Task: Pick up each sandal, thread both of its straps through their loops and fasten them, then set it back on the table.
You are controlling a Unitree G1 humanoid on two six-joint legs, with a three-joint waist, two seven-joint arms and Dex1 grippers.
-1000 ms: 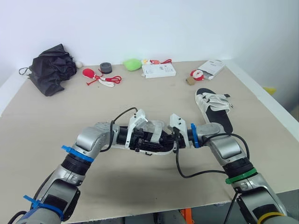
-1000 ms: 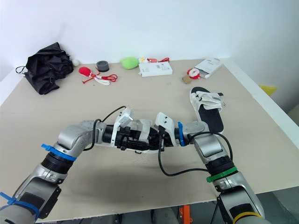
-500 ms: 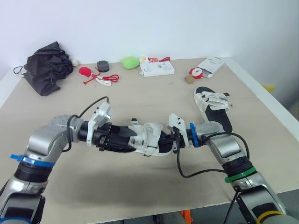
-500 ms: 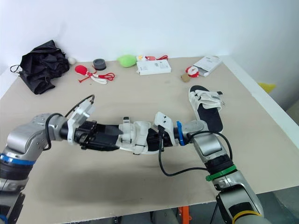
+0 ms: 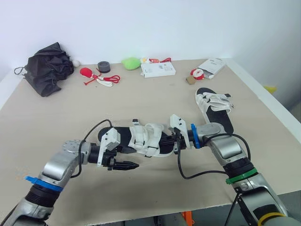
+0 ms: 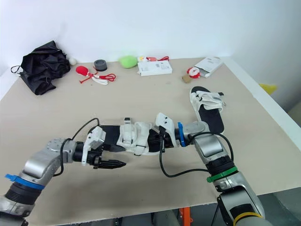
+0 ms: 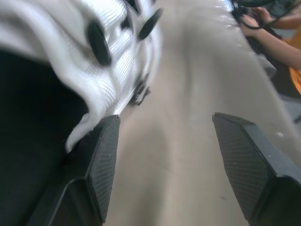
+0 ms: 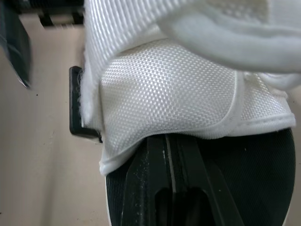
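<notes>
- Left wrist view shows the left claw with its fingers apart and empty. The near sandal is just beside one finger.
- The right claw is shut, its fingers over that sandal's sole, beneath a white strap.
- Step in hand, by my judgement: fastening this sandal's straps. Whether they are threaded yet is unclear, possibly not.
- The next move calls for the left claw to pinch a strap end and feed it through the black loop while the right claw steadies the sandal.
- The second sandal lies on the counter, beyond the right claw.
- The white box sits far from both claws, and its contents are hidden.
</notes>
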